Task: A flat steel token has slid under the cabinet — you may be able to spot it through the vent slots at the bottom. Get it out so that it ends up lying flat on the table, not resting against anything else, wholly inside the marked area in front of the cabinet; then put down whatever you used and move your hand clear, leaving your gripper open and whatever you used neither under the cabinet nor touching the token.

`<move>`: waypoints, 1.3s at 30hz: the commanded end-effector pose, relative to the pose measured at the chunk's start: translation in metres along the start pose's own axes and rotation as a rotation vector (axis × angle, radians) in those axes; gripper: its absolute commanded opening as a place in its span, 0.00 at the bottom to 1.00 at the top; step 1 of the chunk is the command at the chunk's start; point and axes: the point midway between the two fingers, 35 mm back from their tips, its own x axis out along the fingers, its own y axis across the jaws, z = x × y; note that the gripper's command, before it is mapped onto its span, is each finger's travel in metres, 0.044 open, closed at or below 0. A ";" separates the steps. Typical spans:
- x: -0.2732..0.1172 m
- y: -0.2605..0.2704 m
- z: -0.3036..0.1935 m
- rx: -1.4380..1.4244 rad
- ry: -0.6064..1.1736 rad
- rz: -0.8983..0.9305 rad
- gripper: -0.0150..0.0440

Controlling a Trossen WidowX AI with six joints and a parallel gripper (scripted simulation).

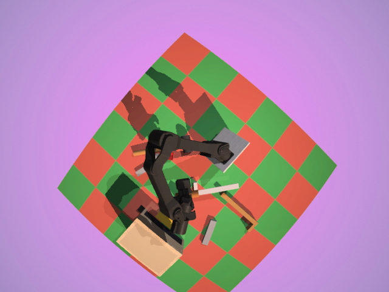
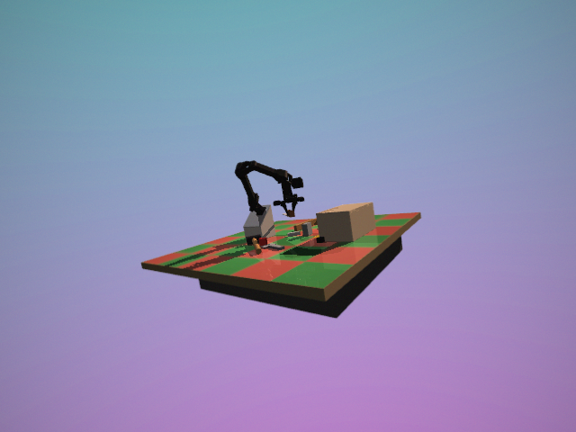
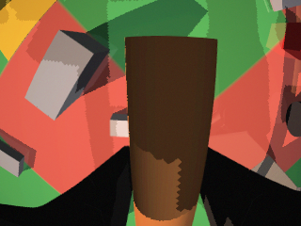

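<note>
My gripper (image 2: 291, 212) (image 3: 164, 153) is shut on the orange-brown handle (image 1: 195, 193) (image 3: 171, 99) of a tool, held above the table. A long white bar (image 1: 218, 189) runs from the handle in the top view. A small white piece (image 1: 195, 185) (image 3: 118, 127) shows beside the handle; I cannot tell whether it belongs to the tool. The tan cabinet (image 1: 149, 248) (image 2: 332, 226) stands to one side of the gripper, its dark slotted front facing the arm. A yellow patch (image 1: 163, 219) (image 3: 21, 25) lies in front of it, partly covered by the arm. The steel token is not visible.
A grey block (image 1: 208, 232) and an orange L-shaped bar (image 1: 240, 208) lie beyond the gripper. An orange cylinder (image 1: 141, 152) (image 2: 256, 245), a red block (image 1: 171, 156) (image 2: 263, 241) and a grey bar (image 1: 140, 171) (image 2: 273, 247) lie on the arm's other side.
</note>
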 end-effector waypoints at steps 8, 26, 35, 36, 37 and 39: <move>0.000 0.000 0.000 -0.114 0.002 0.003 0.25; 0.001 -0.001 0.001 -0.288 0.001 0.004 0.25; 0.002 -0.002 0.001 -0.374 0.001 0.004 0.25; 0.002 -0.002 0.001 -0.384 0.001 0.004 0.25; 0.002 -0.002 0.001 -0.393 0.001 0.004 0.25; 0.002 -0.002 0.001 -0.413 0.001 0.004 0.25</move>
